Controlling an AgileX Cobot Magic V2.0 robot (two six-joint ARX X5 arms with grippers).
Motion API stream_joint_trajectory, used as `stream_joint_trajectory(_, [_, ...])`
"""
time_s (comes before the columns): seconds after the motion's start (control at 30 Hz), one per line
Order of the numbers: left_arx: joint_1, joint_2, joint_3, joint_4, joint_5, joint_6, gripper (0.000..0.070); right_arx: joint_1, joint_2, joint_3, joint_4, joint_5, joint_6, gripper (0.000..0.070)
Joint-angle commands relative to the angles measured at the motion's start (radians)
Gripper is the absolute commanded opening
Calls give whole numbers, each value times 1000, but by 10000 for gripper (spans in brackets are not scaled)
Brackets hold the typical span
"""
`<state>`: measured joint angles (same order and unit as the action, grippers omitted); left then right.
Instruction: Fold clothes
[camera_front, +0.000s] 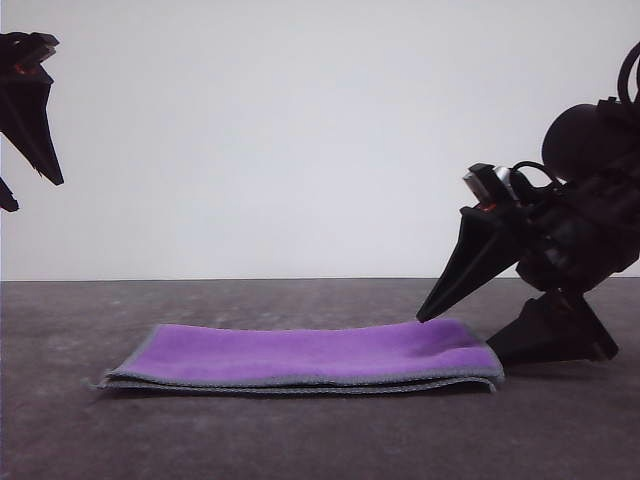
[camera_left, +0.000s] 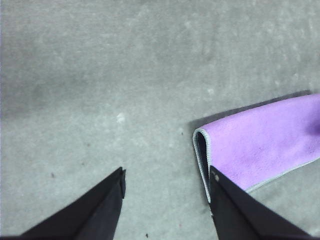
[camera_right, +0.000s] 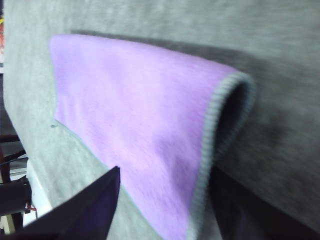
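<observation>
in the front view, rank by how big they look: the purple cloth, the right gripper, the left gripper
1. Purple cloth, the widest thing.
2. Right gripper, near the cloth's right end.
3. Left gripper, smallest, but cut off by the picture's edge, so its full size is unsure.

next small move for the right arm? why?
Probably close the right gripper on the cloth's right end. Its jaws stand open around that end, one above the purple face and one low beside it, and the cloth lies folded once. The left gripper hangs open, raised and off the cloth.
</observation>
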<state>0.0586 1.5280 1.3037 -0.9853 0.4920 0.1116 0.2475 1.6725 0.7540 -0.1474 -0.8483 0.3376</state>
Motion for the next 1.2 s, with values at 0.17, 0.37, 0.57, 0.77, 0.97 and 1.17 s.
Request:
stream_joint_trajectory(0.17, [0,11,11,6,6,0,324,8,27,6,58,9,21,1])
stream_joint_trajectory(0.37, [0,11,11,5,6,-7,324,48,27,7,156,-76,86,1])
stream_joint_trajectory(0.57, [0,11,11,6,6,-12,324,164,32,10,363,-83,231,1])
stream_joint_trajectory(0.77, [0,11,11,6,6,-12,324,279,77,77,409,-37,281,1])
stream_joint_trajectory(0.97, [0,11,11,5,6,-12,324,356,155,188,408,-30,307,1])
stream_joint_trajectory(1.17, [0,11,11,5,6,-12,324,401,217,277,404,-29,330,1])
